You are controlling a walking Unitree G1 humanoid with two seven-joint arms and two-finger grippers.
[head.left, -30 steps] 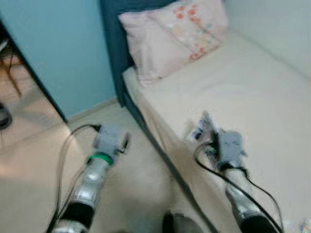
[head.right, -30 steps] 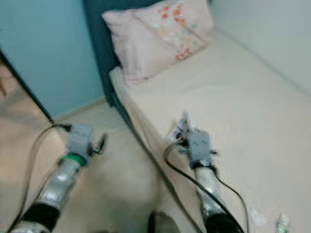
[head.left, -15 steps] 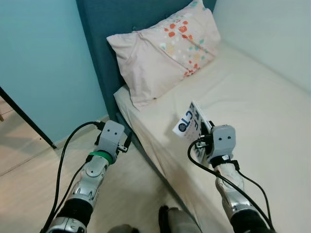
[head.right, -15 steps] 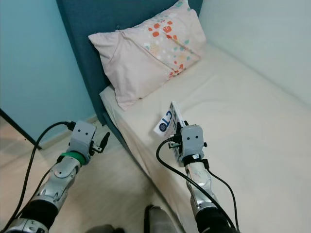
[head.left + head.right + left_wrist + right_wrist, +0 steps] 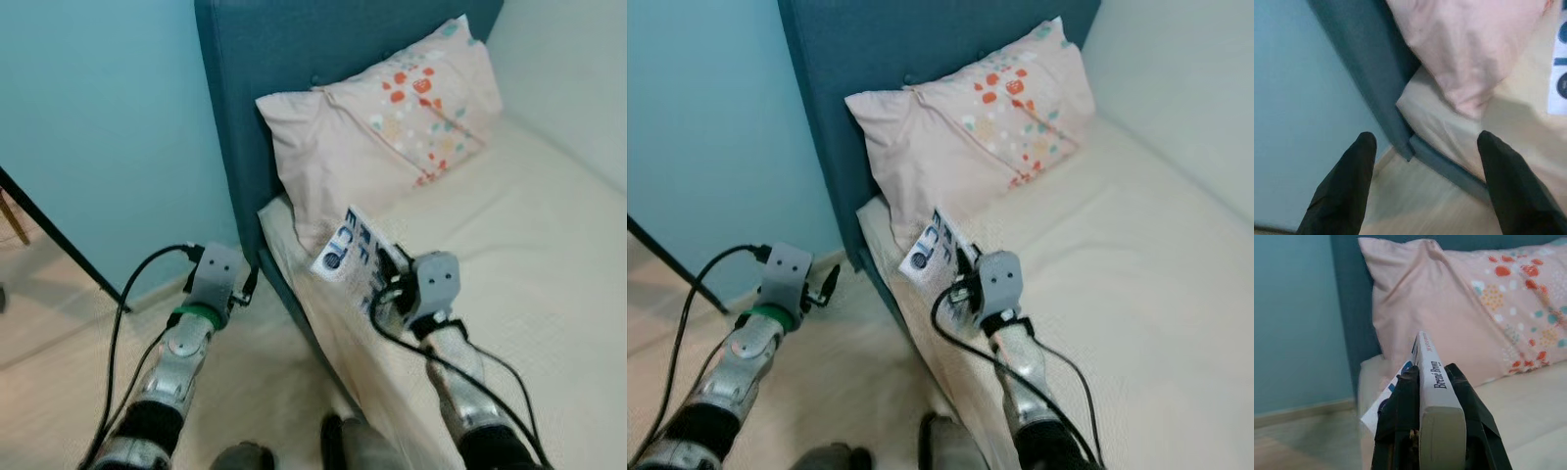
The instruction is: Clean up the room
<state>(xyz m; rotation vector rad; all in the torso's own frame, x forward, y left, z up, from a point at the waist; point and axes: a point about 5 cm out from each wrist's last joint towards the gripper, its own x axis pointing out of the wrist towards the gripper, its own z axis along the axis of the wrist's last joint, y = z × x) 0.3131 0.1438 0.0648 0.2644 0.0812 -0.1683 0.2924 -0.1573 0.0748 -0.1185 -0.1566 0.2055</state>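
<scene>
Jaws of right gripper (image 5: 1432, 396) clamp book (image 5: 351, 253) over bed (image 5: 549, 245).

Open cream mattress (image 5: 529, 255) to the right: free passage. Pink pillow (image 5: 392, 137) against teal headboard (image 5: 294, 59), blocking ahead. Book (image 5: 353, 257) clamped in right gripper (image 5: 387, 279), just short of pillow. Left gripper (image 5: 1425, 186), fingers spread, over bare floor (image 5: 69, 333) beside bed edge; blue wall (image 5: 108, 117) beyond.
</scene>
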